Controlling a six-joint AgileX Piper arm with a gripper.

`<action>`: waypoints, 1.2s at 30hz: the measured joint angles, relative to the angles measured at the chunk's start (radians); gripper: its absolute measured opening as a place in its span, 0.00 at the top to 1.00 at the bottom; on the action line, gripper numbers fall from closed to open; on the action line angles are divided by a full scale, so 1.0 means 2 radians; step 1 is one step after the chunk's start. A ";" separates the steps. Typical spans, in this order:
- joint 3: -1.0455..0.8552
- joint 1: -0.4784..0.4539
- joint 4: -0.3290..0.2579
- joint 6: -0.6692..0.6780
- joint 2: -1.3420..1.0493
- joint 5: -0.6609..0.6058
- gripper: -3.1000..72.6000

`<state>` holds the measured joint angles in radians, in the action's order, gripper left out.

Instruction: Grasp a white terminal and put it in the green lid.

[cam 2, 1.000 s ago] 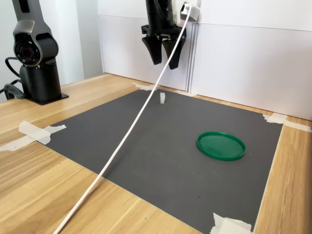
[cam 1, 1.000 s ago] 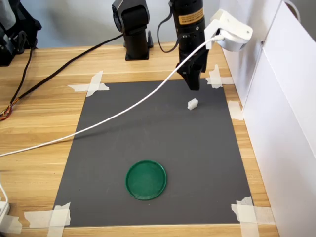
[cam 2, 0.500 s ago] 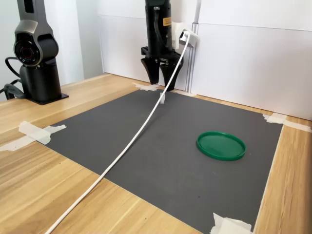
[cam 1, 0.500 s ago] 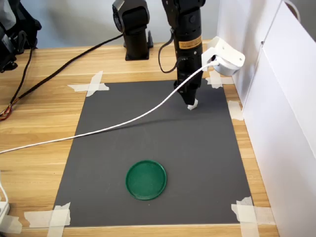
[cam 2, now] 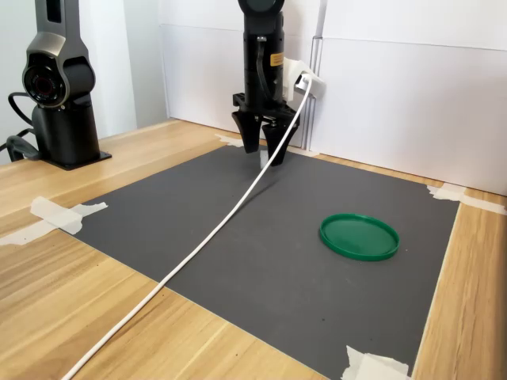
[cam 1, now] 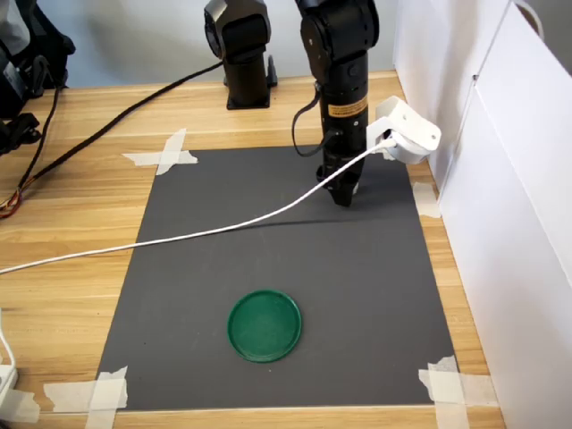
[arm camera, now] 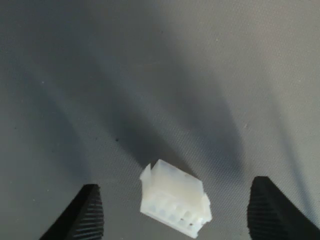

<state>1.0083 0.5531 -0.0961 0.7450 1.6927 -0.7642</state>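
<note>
Lying on the dark grey mat (cam 1: 268, 259) between the two black ribbed fingertips (arm camera: 82, 215), the tiny white blocky plastic terminal (arm camera: 175, 197) rests flat with clear space on either side, touched by neither finger in the wrist view. Its long axis runs roughly across the gap between the fingers, slightly skewed, and the face with a row of small slots points toward the camera. The black gripper (cam 2: 262, 146) stands spread wide around it, nothing clamped, its tips down at the mat's surface in the second exterior view. In the first exterior view the gripper (cam 1: 342, 192) hides most of the terminal.

The round, flat, dark green plastic lid (cam 1: 264, 325) with its low rim sits well apart from the gripper, nearer the mat's front edge in the first exterior view, and holds nothing. A white cable (cam 1: 179, 237) runs from the rounded white camera housing (cam 1: 405, 134) on the wrist across the mat and over the wooden tabletop (cam 1: 71, 206). Beige tape strips (cam 1: 165, 152) hold the mat's corners.
</note>
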 joint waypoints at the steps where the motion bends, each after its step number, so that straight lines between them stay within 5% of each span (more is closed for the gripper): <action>1: 0.000 0.000 0.000 0.000 0.002 0.001 0.04; 14: 0.000 0.000 0.000 -0.002 0.012 0.003 0.11; 26: 0.000 0.000 0.000 -0.032 0.013 0.008 0.55; 36: 0.000 0.000 0.000 -0.045 0.013 0.005 0.56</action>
<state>1.0083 0.5531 -0.0956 0.6557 1.7190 -0.7536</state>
